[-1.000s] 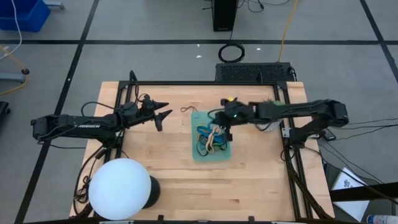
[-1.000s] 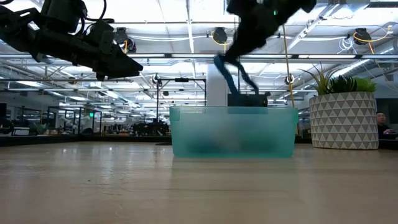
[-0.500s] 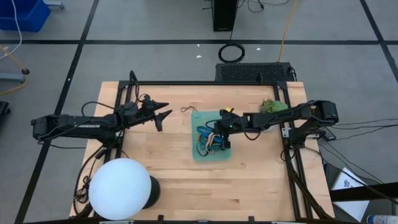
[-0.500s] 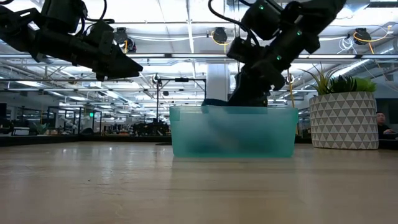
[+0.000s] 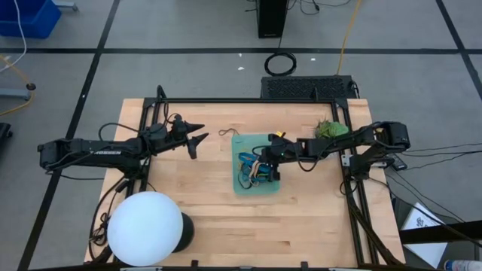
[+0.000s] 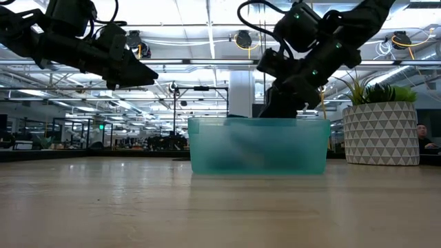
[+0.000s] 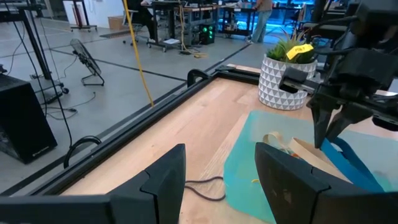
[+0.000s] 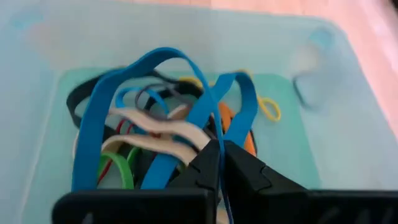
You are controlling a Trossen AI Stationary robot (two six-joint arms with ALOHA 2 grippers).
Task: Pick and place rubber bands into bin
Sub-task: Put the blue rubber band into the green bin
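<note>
Our right fingers (image 8: 219,163) sit pinched on a long blue rubber band (image 8: 152,93) inside the shallow see-through teal plastic bin (image 5: 256,175). Lifting now could drag it out. Left fingers (image 5: 197,138) wait apart beside the bin.

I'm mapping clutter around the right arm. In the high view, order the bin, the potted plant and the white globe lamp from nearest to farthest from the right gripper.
1. The bin: directly beneath the right gripper.
2. The potted plant: table's far right corner.
3. The white globe lamp: near left corner.
</note>
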